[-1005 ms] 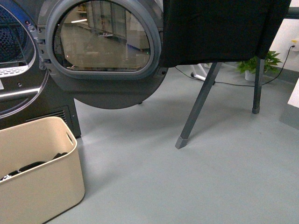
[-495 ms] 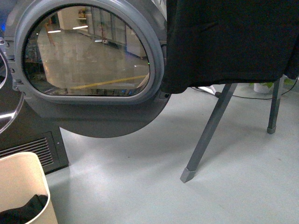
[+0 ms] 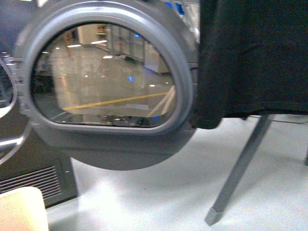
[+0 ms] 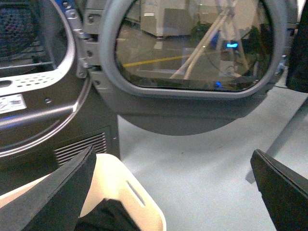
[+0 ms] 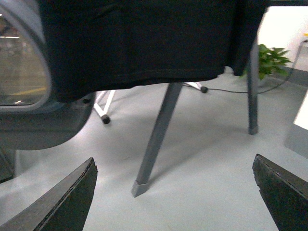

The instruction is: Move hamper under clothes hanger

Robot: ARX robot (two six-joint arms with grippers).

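From the front, the picture is blurred. The round grey dryer door [image 3: 103, 86] stands open and fills most of the view. To its right a black garment [image 3: 260, 57] hangs from the clothes hanger [image 3: 240, 168], of which one slanted leg reaches the pale floor [image 3: 144, 197]. Only a beige corner of the hamper [image 3: 21, 209] shows, low at the far left, just in front of the dryer's vent grille [image 3: 29, 180] and well apart from that leg.

At the left wrist, the left gripper [image 4: 173, 151] has its jaws spread wide and nothing between them. The hamper [image 4: 113, 178] sits below one finger [image 4: 57, 192], its slot handle [image 4: 135, 192] in the right end wall and dark clothing [image 4: 108, 216] inside. The dryer door [image 4: 192, 62] hangs above it.

At the right wrist, the right gripper [image 5: 173, 163] is also spread wide and empty. It faces the clothes hanger [image 5: 156, 134] and the black garment [image 5: 144, 38]. A potted plant [image 5: 272, 60] stands by the far wall, and a cable [image 5: 240, 89] runs along the floor.
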